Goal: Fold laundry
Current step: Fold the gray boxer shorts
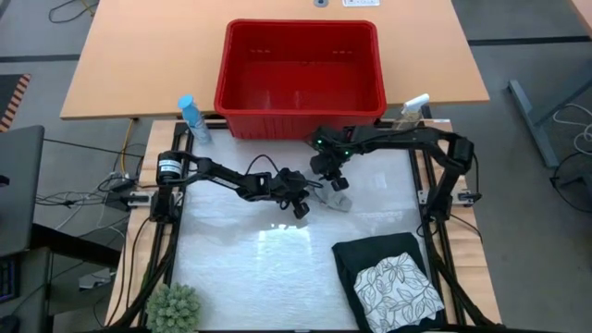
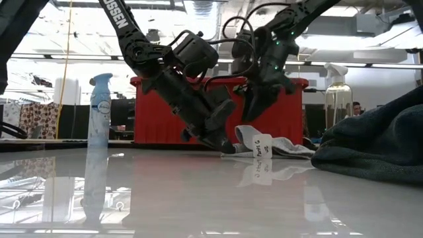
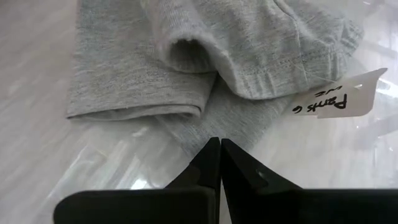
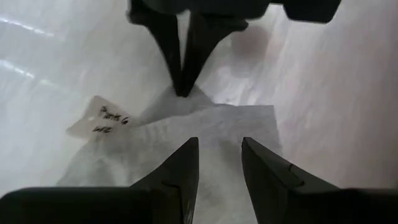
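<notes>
The small grey cloth (image 3: 186, 56) lies bunched on the white table top near its middle, a paper tag (image 3: 339, 99) at one edge. My left gripper (image 3: 219, 142) is shut at the cloth's near corner, down at table level (image 1: 302, 208). My right gripper (image 4: 217, 144) hangs open a little above the cloth (image 1: 340, 201), its fingers pointing steeply down and touching nothing. At the near right lie the folded dark jeans (image 1: 375, 259) with the white leaf-print cloth (image 1: 398, 291) on top. My left gripper pinches the grey cloth's corner (image 4: 186, 99) between its two shut fingertips, coming slanting down from the table's left side. The cloth rises to a small peak at the fingertips. The rest of it lies slack on the table.
A red plastic basket (image 1: 301, 65) stands behind the table's far edge. A blue spray bottle (image 1: 192, 118) stands at the far left corner and a clear one (image 1: 412, 111) at the far right. A small green plant (image 1: 174, 307) sits at the near left corner.
</notes>
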Controlling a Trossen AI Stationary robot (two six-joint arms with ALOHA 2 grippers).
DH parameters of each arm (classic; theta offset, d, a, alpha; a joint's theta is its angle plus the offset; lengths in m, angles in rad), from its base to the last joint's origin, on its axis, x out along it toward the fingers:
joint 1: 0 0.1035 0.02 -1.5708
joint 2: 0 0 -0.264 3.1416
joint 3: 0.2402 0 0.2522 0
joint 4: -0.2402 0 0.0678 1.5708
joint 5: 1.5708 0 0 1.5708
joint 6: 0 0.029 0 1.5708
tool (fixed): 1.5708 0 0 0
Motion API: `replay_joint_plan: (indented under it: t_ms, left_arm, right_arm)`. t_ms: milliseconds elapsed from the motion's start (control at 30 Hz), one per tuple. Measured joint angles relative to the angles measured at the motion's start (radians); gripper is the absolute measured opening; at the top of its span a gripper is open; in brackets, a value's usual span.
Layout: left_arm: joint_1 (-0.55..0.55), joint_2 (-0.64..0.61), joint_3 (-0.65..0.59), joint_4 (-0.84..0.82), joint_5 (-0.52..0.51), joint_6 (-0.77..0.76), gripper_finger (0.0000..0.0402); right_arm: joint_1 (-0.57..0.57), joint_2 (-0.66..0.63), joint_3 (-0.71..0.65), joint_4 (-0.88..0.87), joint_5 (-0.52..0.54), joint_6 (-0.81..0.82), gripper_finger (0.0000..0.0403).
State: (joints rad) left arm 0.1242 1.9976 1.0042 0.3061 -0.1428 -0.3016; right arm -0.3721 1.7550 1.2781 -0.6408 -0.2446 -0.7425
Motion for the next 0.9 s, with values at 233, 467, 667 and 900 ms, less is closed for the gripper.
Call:
replay_joint_plan:
  t_ms: [233,467,667,900]
  left_arm:
    - [0.000,0.000,0.000,-0.003,0.004,-0.010,0.0000]
    - [0.000,0.000,-0.001,-0.002,0.001,-0.017,0.0000]
    - [0.000,0.000,-0.001,-0.002,0.003,-0.022,0.0000]
    - [0.000,0.000,-0.001,-0.058,0.004,-0.031,0.0000]
  right_arm:
    - [-0.004,0.044,0.000,0.032,0.003,-0.024,0.0146]
    - [0.005,0.068,0.000,-0.014,0.008,-0.070,0.0094]
    - [0.003,0.060,0.000,-0.008,0.042,-0.036,0.0017]
    - [-0.036,0.010,0.053,-0.166,0.089,-0.006,0.0013]
